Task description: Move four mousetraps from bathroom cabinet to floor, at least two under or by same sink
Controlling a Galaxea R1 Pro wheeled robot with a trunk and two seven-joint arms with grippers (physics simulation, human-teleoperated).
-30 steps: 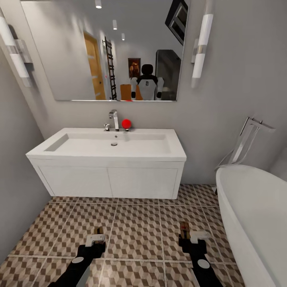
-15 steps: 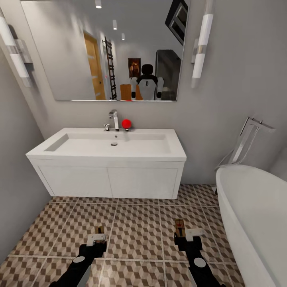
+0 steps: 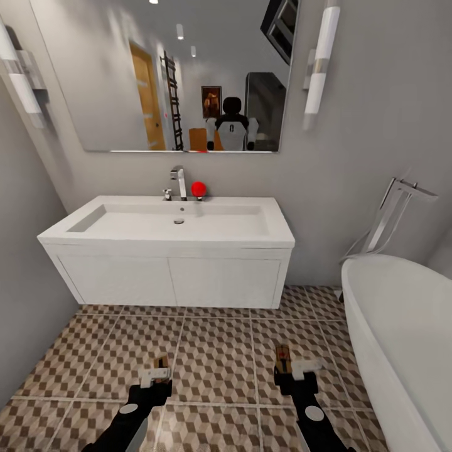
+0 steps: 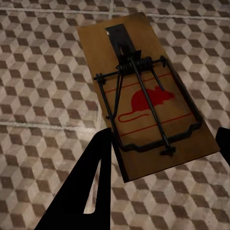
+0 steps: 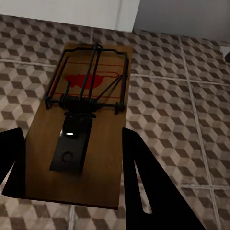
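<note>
I am holding one mousetrap [image 4: 146, 98] in my left claw [image 4: 160, 158] and a second mousetrap [image 5: 81, 120] in my right claw [image 5: 72, 163], each claw's black fingers clamping on the long sides of its wooden board. The wrist cameras are giving me what the head camera is not: on each board a dark wire spring and bar are lying over a red mouse outline, and a black metal tab is sitting at one end. The left wrist camera is showing the patterned floor [image 4: 43, 72] beneath the first trap; the right wrist camera is also catching the white base of the sink [image 5: 86, 12] past the far end of the second trap.

From the head camera, both traps are looking like small brown slivers poking forward out of the claws, above the tiles, well short of the sink's front. The sink's basin is showing only a drain, with a tap [image 3: 179, 182] and a red ball [image 3: 198, 188] on its back edge. The white tub [image 3: 395, 326] is standing at my right.
</note>
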